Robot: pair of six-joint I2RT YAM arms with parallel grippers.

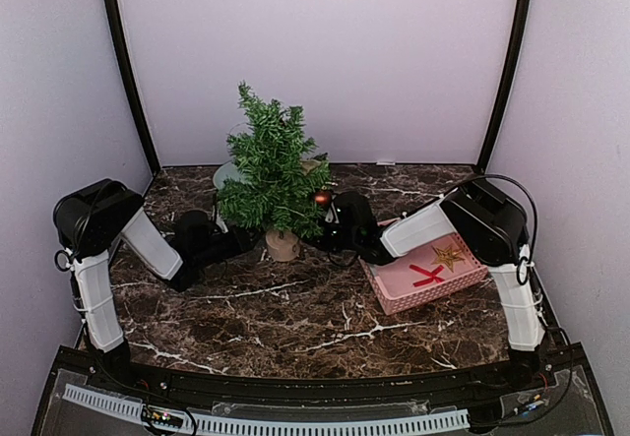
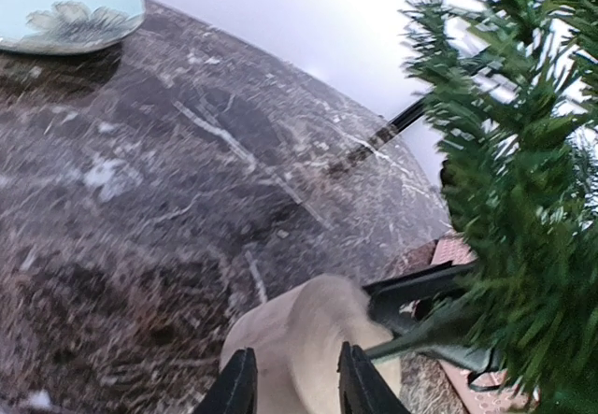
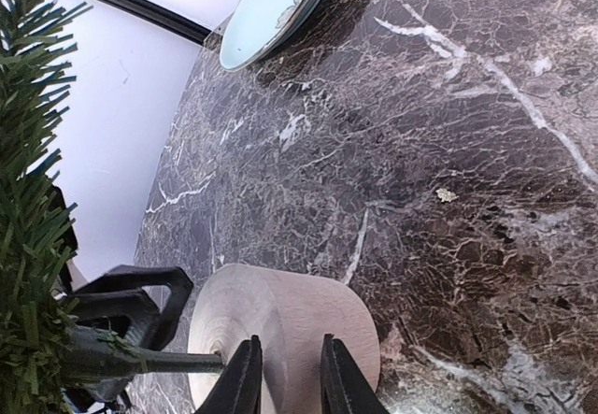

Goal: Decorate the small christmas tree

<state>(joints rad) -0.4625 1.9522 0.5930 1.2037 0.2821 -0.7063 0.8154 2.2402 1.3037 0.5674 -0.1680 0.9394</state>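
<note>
The small christmas tree (image 1: 271, 170) stands upright at mid-table on its tan cylindrical base (image 1: 283, 246). A red ball (image 1: 321, 198) hangs on its right side. My left gripper (image 1: 248, 239) is low beside the base on the left, and my right gripper (image 1: 317, 231) is low on the right. In the left wrist view the left gripper (image 2: 297, 386) is open, with the base (image 2: 308, 330) just beyond its tips. The right gripper (image 3: 288, 381) has its jaws narrowly parted in front of the base (image 3: 299, 311); nothing shows between them.
A pink basket (image 1: 394, 298) at the right holds a gold star (image 1: 449, 255) and a red cross-shaped piece (image 1: 426, 276). A pale plate (image 1: 226, 173) lies behind the tree on the left. Black frame posts stand at both back corners.
</note>
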